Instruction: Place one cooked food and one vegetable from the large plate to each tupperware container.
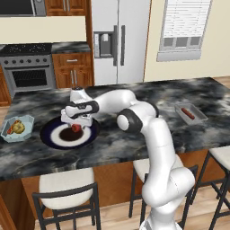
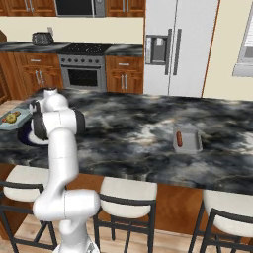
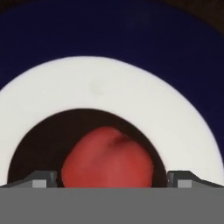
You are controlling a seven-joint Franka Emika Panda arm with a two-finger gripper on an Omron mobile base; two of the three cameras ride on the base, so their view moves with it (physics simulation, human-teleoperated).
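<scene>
i take the large plate [image 1: 54, 137] as my marker on the dark marble island counter [image 1: 179, 139]. just to its left sits one tub [image 1: 18, 128], holding a yellowish lump and something red and green; i can't tell those foods apart any better than that. well off to the plate's right, near the far end of the counter, lies the second tub [image 2: 188, 139] with a single reddish sausage [image 2: 179, 139] lying in it. on the plate's dark centre rests one round red piece of food [image 3: 108, 157], maybe a tomato. my gripper [image 1: 76, 127] hangs straight over that centre, pointing down, its jaws spread as wide as they go. through the hand camera the two fingertips [image 3: 41, 178] stand either side of the red piece, apart from it, gripping nothing.
</scene>
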